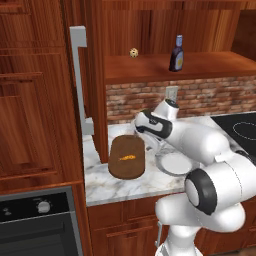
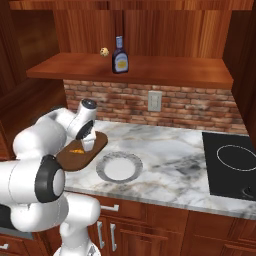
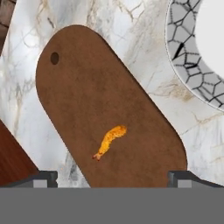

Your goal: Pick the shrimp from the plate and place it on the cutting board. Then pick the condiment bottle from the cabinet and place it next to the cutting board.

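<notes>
1. The shrimp (image 3: 109, 142) lies flat on the cutting board (image 3: 96, 96), near the middle of its length; the plate (image 3: 192, 57), just beside the board, has a bare white centre. I judge the first half of the task done.
2. The gripper (image 3: 113, 177) hangs directly above the board with its jaws spread wide and nothing between them — the shrimp sits on the wood between and just ahead of the two finger tips.
3. The step in hand is to rise off the board. A straight lift, jaws left open, should keep the fingers from brushing the shrimp.
4. Next target: the condiment bottle (image 2: 120, 56), upright on the open shelf of the cabinet (image 2: 150, 70), well above the board and off toward the plate's side.
5. I would approach the bottle level, from the front of the shelf, and close on its wider body rather than the narrow neck.
6. Beside the bottle, on the board's side of it, sits a small speckled ball (image 2: 104, 51) — near but apart; a sweep from that side could knock it.
7. The shelf's front edge overhangs the brick wall (image 2: 165, 107) behind the board, so the wrist must clear that edge going up.
8. For the set-down, bare marble counter (image 2: 170, 150) lies beyond the plate; the gap between board and plate is narrow.
</notes>
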